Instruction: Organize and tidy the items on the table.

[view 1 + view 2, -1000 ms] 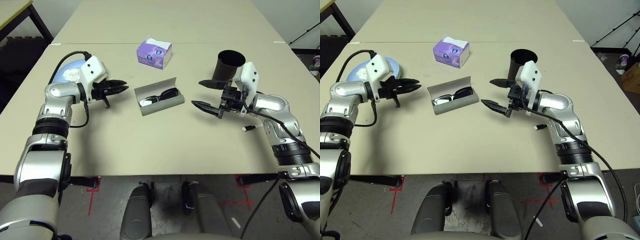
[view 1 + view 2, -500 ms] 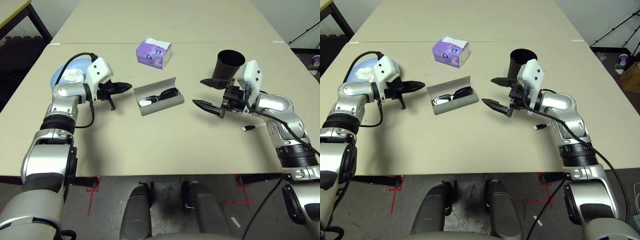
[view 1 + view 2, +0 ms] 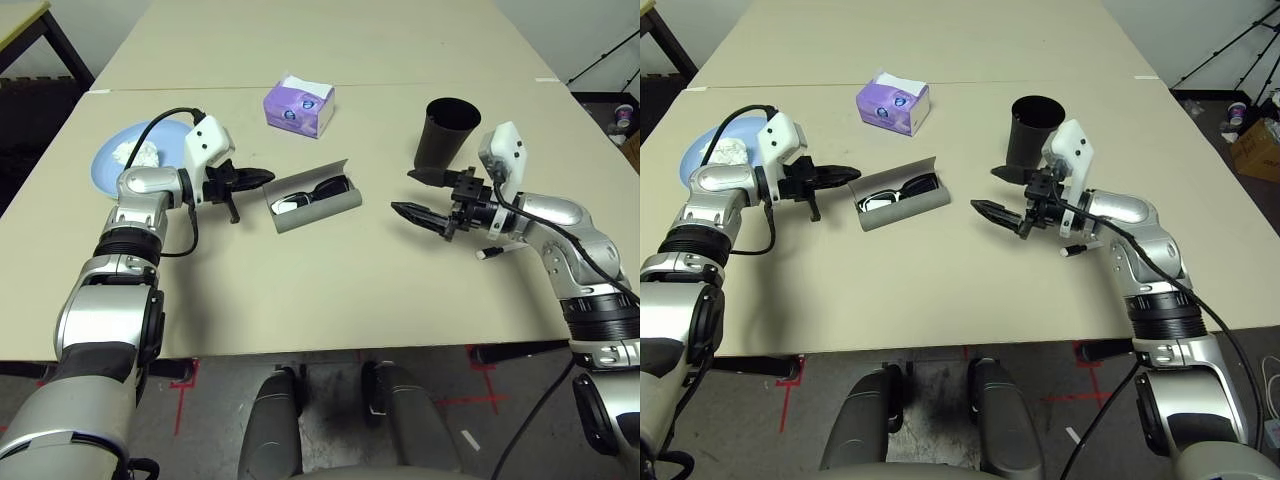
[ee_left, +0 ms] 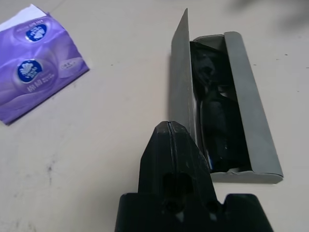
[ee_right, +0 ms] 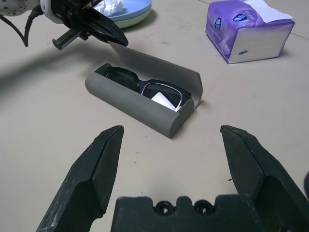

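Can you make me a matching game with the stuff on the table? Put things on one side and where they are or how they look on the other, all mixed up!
Things:
1. sunglasses
2. crumpled tissue
3. left gripper
4. right gripper

Places or states:
A. fingers wide open
B. lying on the blue plate
C. fingers shut, tip by the raised lid
D. inside the open grey case

Right pairs: 1-D, 2-B, 3-C, 4-A
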